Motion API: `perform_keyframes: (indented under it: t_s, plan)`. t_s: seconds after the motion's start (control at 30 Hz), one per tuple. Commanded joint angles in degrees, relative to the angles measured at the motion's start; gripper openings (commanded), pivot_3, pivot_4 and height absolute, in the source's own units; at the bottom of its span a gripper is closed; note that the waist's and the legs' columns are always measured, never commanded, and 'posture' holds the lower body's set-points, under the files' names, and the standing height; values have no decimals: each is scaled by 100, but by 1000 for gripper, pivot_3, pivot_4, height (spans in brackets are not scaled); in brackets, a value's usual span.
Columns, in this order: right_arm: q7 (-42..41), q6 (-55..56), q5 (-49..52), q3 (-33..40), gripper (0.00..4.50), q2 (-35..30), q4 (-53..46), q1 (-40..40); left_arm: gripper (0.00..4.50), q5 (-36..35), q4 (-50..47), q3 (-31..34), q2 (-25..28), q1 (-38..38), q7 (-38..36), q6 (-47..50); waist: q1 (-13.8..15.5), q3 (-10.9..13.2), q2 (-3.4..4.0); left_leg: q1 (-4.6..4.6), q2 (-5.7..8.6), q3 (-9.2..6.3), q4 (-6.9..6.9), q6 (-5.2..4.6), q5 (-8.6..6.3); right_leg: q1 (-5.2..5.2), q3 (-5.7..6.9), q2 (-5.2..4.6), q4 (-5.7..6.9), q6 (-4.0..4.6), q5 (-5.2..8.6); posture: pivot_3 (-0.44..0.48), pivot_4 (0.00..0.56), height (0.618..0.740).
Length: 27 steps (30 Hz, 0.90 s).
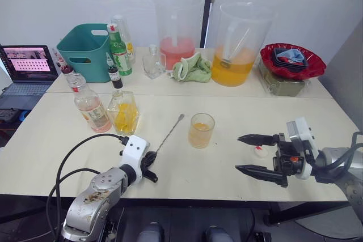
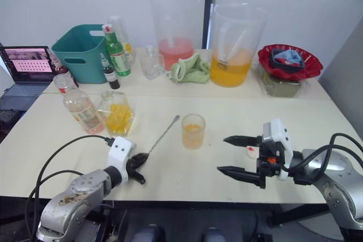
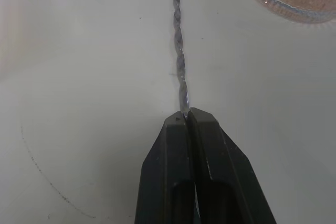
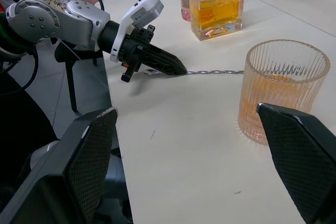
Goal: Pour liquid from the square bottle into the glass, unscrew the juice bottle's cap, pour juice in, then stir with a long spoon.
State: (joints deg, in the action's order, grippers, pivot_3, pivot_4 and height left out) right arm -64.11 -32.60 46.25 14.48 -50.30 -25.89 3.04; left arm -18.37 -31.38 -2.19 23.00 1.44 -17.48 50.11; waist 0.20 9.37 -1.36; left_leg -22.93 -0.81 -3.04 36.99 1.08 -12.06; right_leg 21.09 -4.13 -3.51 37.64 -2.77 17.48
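- Left gripper [image 3: 188, 116] at the near table edge, fingers pinched on the handle end of the spoon [image 1: 169, 134], which lies flat and runs up toward the glass [image 1: 201, 130].
- Glass part-filled with orange liquid; cap [image 1: 261, 151] seen off, on the table by the right gripper [image 1: 245, 153], which is held wide and empty.
- Both pours judged done; stirring step in hand.
- Next: spoon to be lifted, bowl end swung into the glass.

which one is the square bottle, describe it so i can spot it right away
On the near table, look left of the glass with orange liquid. Two bottles stand side by side there; the square bottle is the shorter, square-sided one holding yellow-orange liquid, unlike the slim labelled pink juice bottle on its left.
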Motion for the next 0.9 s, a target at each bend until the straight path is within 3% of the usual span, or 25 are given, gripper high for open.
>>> perform_keyframes:
  t_s: [0.03,0.23,0.37,0.53,0.7,0.9]
  plan:
    - [28,114,1,160,4500,10,-105,-31,7,-94,46,124,58,-32,-167,-63,-7,0,0,0,0,0,0,0,0,0,0,0,0,0,0,0,150,740]
    - [91,116,-6,117,4500,38,-140,-74,7,-597,-260,914,331,45,-742,-378,-24,2,-3,-10,-3,-2,0,0,0,11,2,2,1,0,0,0,150,740]
    - [125,144,-61,15,4500,94,-141,-52,7,-1061,-138,1774,1228,-132,-1976,-918,-47,7,-9,-15,-7,-4,-1,0,0,18,6,5,1,2,0,0,150,740]
    - [176,147,-93,-81,4500,168,-164,11,7,-1151,855,2408,2523,-679,-3938,-2005,-91,10,-2,-13,-5,4,-14,0,0,19,3,-1,-8,7,2,0,150,740]
    - [224,147,-115,-212,4500,237,-187,136,7,-1001,2179,2245,3330,-589,-5606,-3215,-72,16,0,-19,-8,2,-13,0,0,23,9,-1,-14,13,4,0,150,740]
    - [330,107,-122,-307,4500,292,-254,221,7,-477,3355,1333,3311,8,-6563,-4441,-86,17,2,-31,-9,2,-14,0,0,33,10,-2,-14,12,3,0,150,740]
